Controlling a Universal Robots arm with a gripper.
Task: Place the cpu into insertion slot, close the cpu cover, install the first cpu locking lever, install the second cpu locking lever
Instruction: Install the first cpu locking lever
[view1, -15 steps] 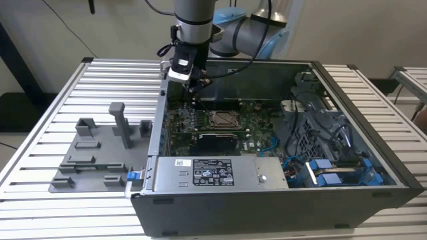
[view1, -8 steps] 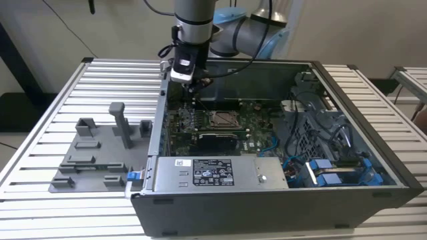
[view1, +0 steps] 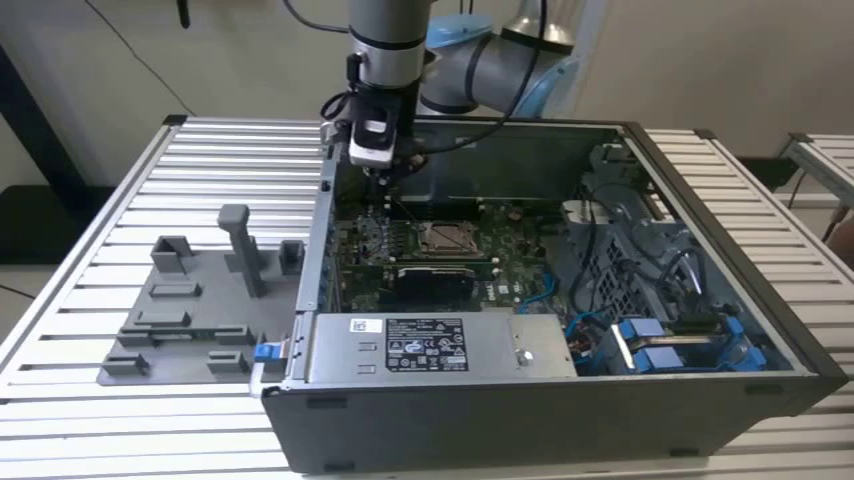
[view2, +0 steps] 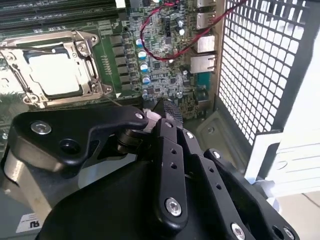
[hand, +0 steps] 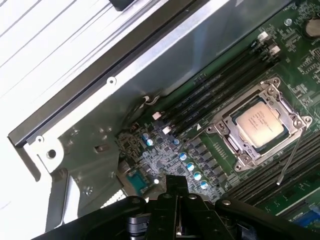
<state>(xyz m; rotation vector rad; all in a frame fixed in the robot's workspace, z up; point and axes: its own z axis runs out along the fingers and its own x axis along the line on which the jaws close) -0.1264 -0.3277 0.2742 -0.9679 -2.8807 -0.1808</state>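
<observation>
Silver-tan square cpu (hand: 260, 125) lies seated in its socket on the green motherboard (hand: 165, 150). The thin silvery cpu cover frame (hand: 227, 132) is down flat around it, so the chip is boxed in, ready for clamping.

A thin wire locking lever (hand: 290, 160) stands out beside the socket in the first wrist view; unlatched, I judge.

The second wrist view adds the black gripper (view2: 161, 116): fingers pressed together, nothing between them, near the perforated metal wall (view2: 260, 65), apart from the socket.

The exterior view places the arm over the open grey computer case (view1: 534, 420).
</observation>
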